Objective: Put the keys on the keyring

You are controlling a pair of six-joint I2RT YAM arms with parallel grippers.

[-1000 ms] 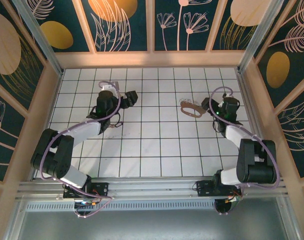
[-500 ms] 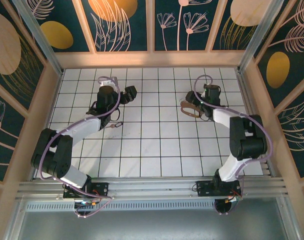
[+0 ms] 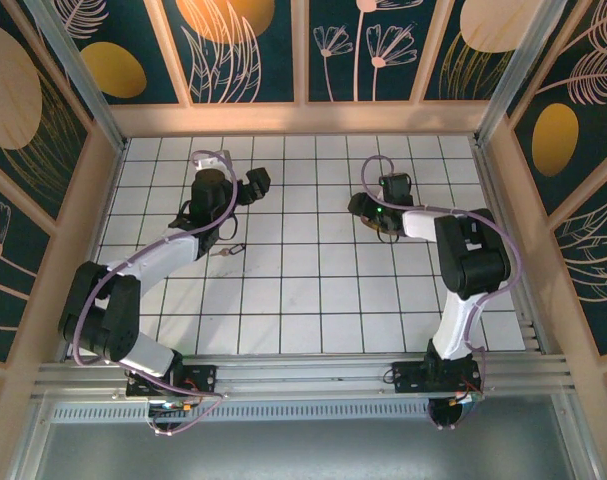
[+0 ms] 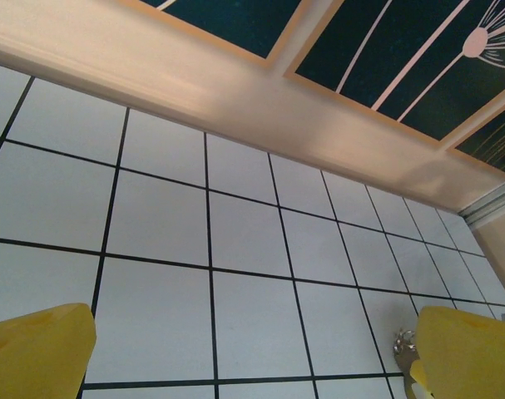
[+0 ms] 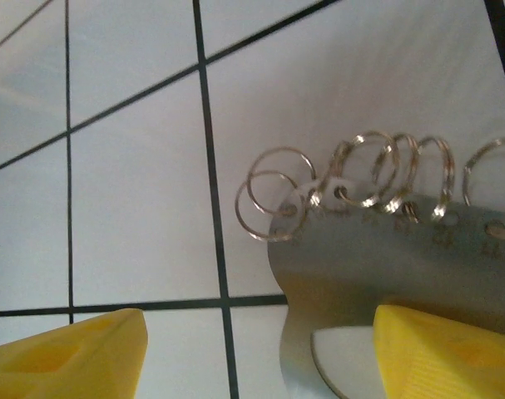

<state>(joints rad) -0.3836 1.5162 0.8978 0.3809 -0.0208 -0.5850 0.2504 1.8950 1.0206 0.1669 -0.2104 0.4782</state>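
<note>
The left tool (image 4: 252, 359) stands wide, holding nothing above the white tiled bench (image 4: 252, 249). The right tool (image 5: 256, 351) is also parted, astride the tan-beige strap keyring (image 5: 377, 266) with its small metal rings (image 5: 273, 195); I cannot tell whether they touch. The top view adds the tiny silvery dark-headed keys (image 3: 229, 250), left of centre, well apart from the keyring.

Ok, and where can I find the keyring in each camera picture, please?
Top external: the keyring lies right of centre on the far half of the tiled floor, partly under the right gripper.
Right wrist: lower right, small rings along its upper edge, next to a yellow finger.
Left wrist: lower right, partly hidden by the right-hand yellow finger.
Shared landmark: black grid lines of the white tiles.
</note>
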